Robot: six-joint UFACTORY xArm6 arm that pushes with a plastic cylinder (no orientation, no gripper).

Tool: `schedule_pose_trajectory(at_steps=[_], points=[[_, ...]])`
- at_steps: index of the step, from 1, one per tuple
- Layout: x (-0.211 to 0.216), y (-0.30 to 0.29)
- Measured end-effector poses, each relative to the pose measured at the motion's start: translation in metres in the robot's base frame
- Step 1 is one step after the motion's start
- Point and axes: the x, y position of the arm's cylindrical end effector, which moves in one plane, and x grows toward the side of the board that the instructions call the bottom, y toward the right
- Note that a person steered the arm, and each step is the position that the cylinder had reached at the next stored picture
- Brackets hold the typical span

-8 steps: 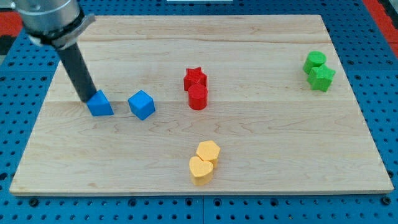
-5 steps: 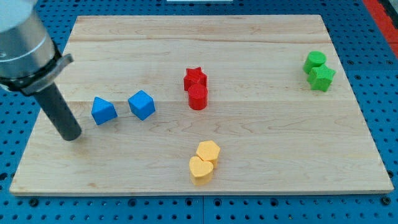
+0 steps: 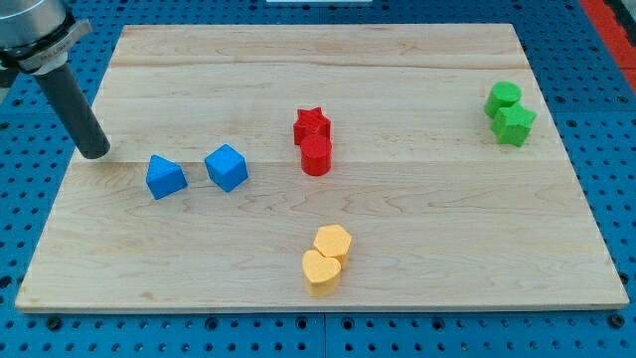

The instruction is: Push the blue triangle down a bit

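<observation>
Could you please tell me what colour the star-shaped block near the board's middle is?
The star-shaped block is red, seen clearly in the camera view.

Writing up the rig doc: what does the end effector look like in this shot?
A straight, plain dark cylindrical rod hangs from a wider silver-grey metal housing at the view's top left. No cables or markings show. My tip is round and blunt, on the wooden board, up-left of the blue triangle.

A robotics lab — wooden board (image 3: 397, 219) on blue perforated bench (image 3: 616, 179).
</observation>
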Motion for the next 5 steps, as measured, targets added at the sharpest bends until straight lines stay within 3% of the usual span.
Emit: schedule_pose_trajectory(at_steps=[2,3,4,5], points=[[0.001,0.050],[0.028,0.088],[0.066,0.102],[0.076,0.102]])
